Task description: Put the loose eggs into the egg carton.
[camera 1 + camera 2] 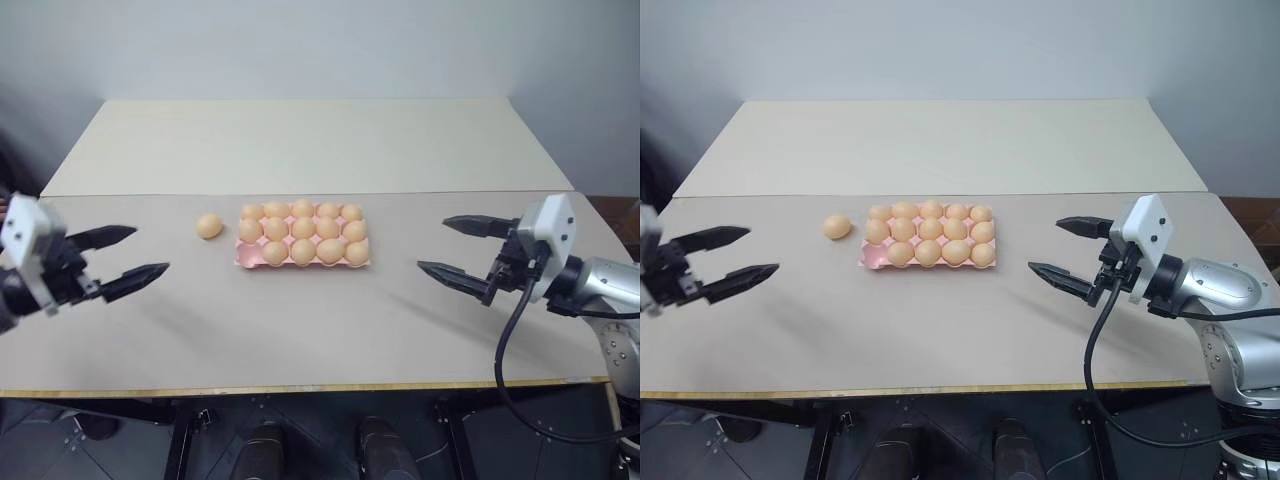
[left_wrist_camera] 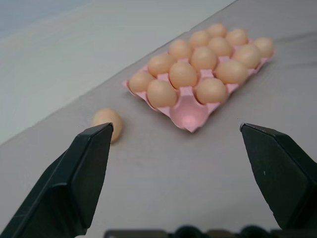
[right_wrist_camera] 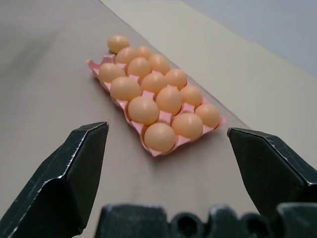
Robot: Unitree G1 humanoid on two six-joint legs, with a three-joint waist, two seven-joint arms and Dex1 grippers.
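Pale grey wall stands behind a beige bench (image 1: 300,330), which has a second, lighter slab butted against its far edge.

Left tool (image 1: 128,254) hangs over the bench's left side with its two black fingers spread wide and nothing between them. It points inward toward the carton, well apart from it. Right tool (image 1: 462,250) hangs over the right side, likewise wide open and empty, aimed inward at the carton from the other end. A black cable loops down from the right wrist past the bench's front edge.

Between the two tools, near the middle of the bench, lies the pink carton (image 1: 243,258). Eggs fill nearly all its cups. The left wrist view shows what the head views also show: one corner cup (image 2: 189,117), the one nearest that tool, is bare pink. From the right wrist view that cup can be seen beyond the eggs in front of it.

One loose egg (image 1: 209,226) lies on the bench just beside the carton's left end, on the far side of the empty corner, not touching the tray. In the right wrist view it (image 3: 118,43) peeks out beyond the carton's far end.

No writing or label can be read on anything. Nothing stands between the left tool and the egg.
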